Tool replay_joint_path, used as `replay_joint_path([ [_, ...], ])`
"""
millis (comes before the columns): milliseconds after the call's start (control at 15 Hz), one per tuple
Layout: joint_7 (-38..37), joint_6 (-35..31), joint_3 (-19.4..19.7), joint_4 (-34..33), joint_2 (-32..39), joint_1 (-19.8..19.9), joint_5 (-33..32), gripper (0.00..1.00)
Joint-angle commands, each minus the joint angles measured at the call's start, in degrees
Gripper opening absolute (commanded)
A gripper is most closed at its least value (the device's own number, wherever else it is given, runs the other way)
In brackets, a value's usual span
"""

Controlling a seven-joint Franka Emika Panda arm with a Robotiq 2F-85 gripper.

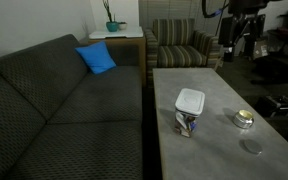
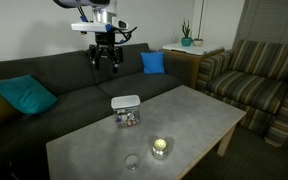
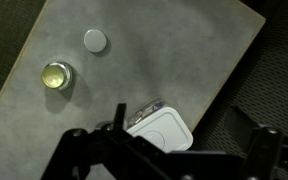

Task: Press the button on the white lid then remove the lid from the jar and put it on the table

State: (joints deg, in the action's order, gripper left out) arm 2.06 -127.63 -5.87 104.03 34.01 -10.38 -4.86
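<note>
The white lid (image 1: 190, 100) sits closed on the jar (image 1: 188, 123), which stands on the grey table (image 1: 214, 85) near the edge that faces the sofa. Both also show in an exterior view, the lid (image 2: 125, 101) on the jar (image 2: 127, 117). In the wrist view the lid (image 3: 162, 130) lies below the camera, with a round button in its middle and a strip of the jar (image 3: 144, 110) showing beside it. My gripper (image 2: 104, 58) hangs high above the sofa and table, well clear of the lid, open and empty. It also shows in an exterior view (image 1: 243, 35).
A low round metallic tin (image 1: 244, 119) and a small grey disc (image 1: 251, 146) lie on the table beyond the jar; both show in the wrist view, the tin (image 3: 57, 75) and the disc (image 3: 95, 39). A dark sofa (image 1: 64, 110) runs along the table. A striped armchair (image 1: 182, 45) stands at its end.
</note>
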Motion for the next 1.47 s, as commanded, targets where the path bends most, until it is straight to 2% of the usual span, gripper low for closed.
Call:
replay_joint_path([
  [0, -2.59, -4.29, 0.64, 1.74, -0.59, -1.26, -1.74, 1.00],
  [267, -6.01, -6.24, 1.38, -4.17, 5.78, -2.45, -1.73, 1.00],
  [733, -6.17, 2.72, 2.80, -25.39, 22.69, -2.29, -0.57, 1.00],
  [800, -5.70, 4.60, 2.63, -28.51, 24.95, -2.26, -0.41, 0.78],
  [867, -5.42, 6.24, 2.49, -31.69, 27.29, -2.33, -0.32, 0.74],
  [1067, -5.18, 10.93, 2.39, -39.80, 33.13, -2.88, -0.32, 0.52],
  [1400, -4.96, 15.38, 2.06, -48.56, 39.26, -3.26, 0.28, 0.16],
])
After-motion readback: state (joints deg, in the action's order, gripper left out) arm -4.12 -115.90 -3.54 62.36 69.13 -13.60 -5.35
